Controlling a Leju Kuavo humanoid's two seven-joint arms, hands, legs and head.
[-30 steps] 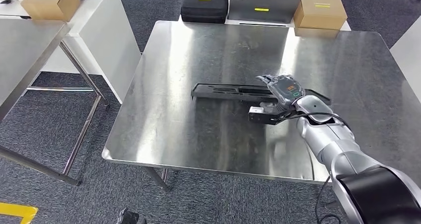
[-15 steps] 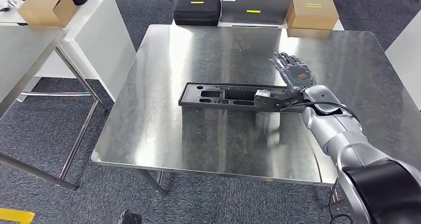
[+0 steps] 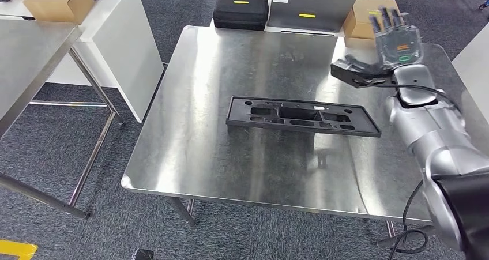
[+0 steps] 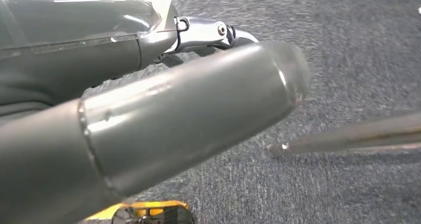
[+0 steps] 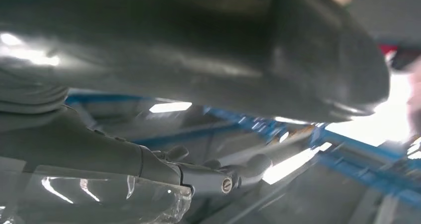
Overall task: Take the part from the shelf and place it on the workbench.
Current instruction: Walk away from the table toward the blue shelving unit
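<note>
Grey carpet [image 3: 173, 6] is covering the floor around a square steel worktop [image 3: 196, 156], whose polished surface is reflecting the lights overhead. A long black plastic part [image 3: 300, 116], pierced by several rectangular openings, is lying flat near the middle of the worktop, its long side running roughly parallel to the near edge. Nothing is touching it.

The right robot hand [image 3: 385, 48] is hovering above the far right portion of the worktop, well apart from the part, with the silver right arm [image 3: 429, 133] rising towards it from the lower right. Its dark fingers [image 3: 385, 19] are pointing upward and standing apart, the thumb is jutting out to the side, and the hand is holding nothing.

The left robot hand [image 4: 149, 100] is appearing at close range in the left wrist view, hanging over the carpet; whether its fingers are spread or curled cannot be told.

Beyond the far edge of the worktop, a black case [image 3: 240, 10], a grey panel [image 3: 311, 9] and a cardboard box [image 3: 362, 15] are sitting on a white table. Another cardboard box [image 3: 52, 0] is resting on a white table at the far left.
</note>
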